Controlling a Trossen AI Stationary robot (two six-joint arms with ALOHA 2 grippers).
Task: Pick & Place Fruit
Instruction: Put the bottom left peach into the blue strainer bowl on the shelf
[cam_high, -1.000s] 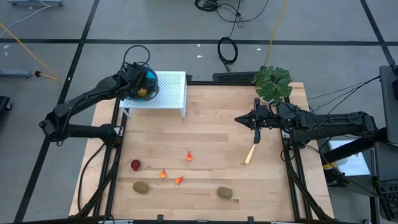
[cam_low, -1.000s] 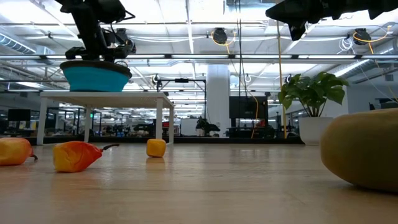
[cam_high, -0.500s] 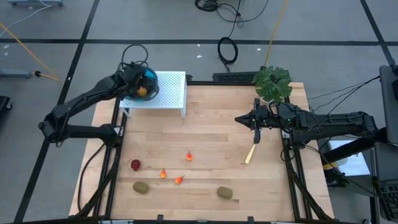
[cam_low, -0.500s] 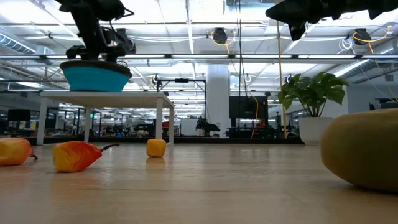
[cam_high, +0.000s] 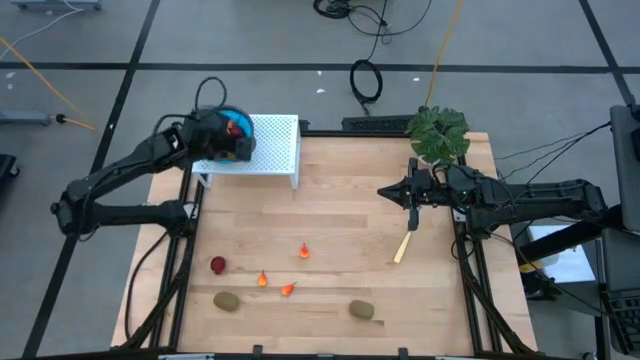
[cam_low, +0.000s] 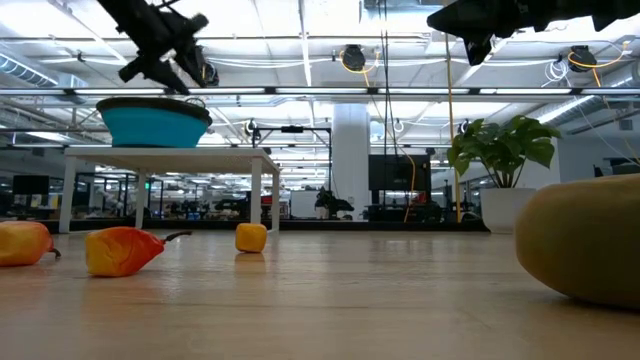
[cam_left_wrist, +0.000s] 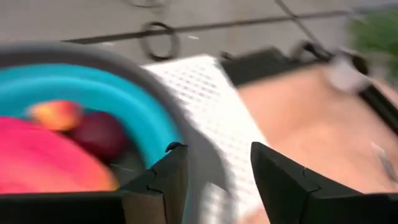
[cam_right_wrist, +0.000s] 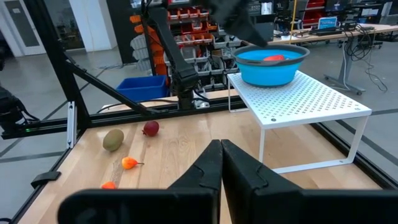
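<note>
Left claw open and empty, fingers apart, hovering at the upper left of the high view just above the blue bowl on the white perforated stand, with a large red-orange fruit, a dark red ball and a small orange ball lying inside the bowl. Right claw at centre right of the high view, fingers pressed together with nothing between them, raised over the wooden tabletop near the pale yellow stick and the leafy plant. Lower left of the tabletop: a dark red ball, three tiny orange-red bits and two kiwis, well apart from both claws.
</note>
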